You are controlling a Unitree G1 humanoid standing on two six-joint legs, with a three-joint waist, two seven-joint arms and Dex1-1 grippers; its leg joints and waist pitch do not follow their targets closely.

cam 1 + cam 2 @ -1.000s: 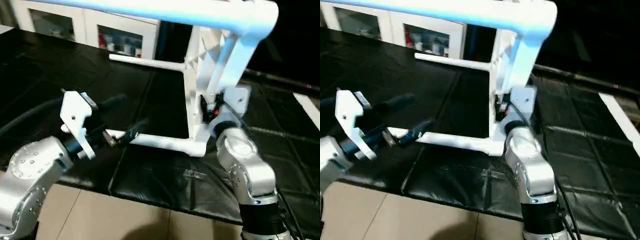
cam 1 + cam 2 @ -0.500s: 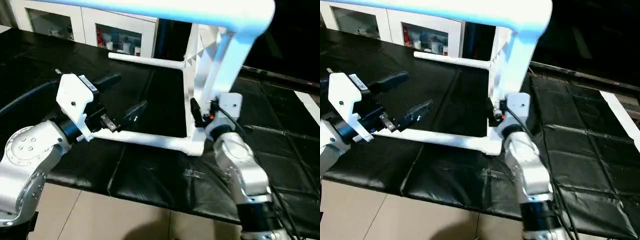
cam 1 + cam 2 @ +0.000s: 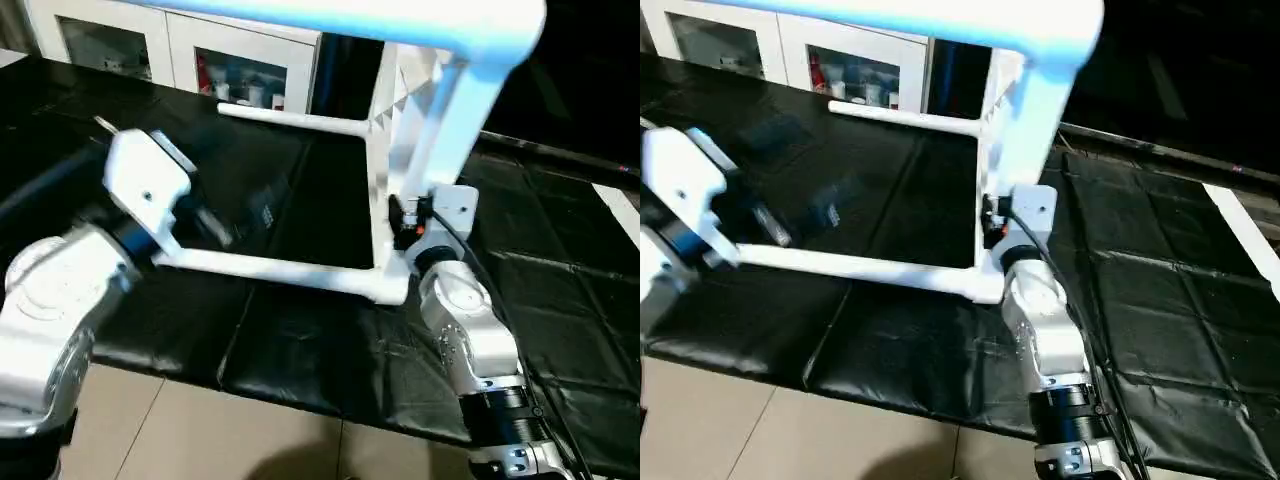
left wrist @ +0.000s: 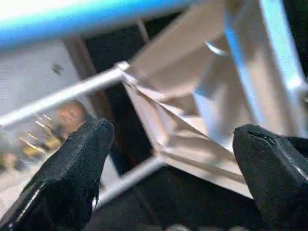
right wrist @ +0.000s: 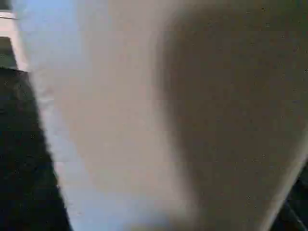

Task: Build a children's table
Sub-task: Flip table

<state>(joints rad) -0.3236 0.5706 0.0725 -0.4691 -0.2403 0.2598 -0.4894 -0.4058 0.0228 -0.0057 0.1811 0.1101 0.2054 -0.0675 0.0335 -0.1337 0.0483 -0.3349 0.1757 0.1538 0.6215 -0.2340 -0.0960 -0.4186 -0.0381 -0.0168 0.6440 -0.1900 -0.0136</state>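
Above the lower leg point(image 3: 270, 268), left gripper point(image 4: 168, 183) gapes (empty).

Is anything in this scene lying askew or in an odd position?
Yes. The children's table is not on its feet: its top stands on edge on the black mat, so the legs stick out sideways, level with the mat.

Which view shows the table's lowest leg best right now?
Left eye view: the lowest leg lies along the black mat, visible from the left gripper to its corner socket. The right eye view shows much the same. In the left wrist view it is not plainly in sight.
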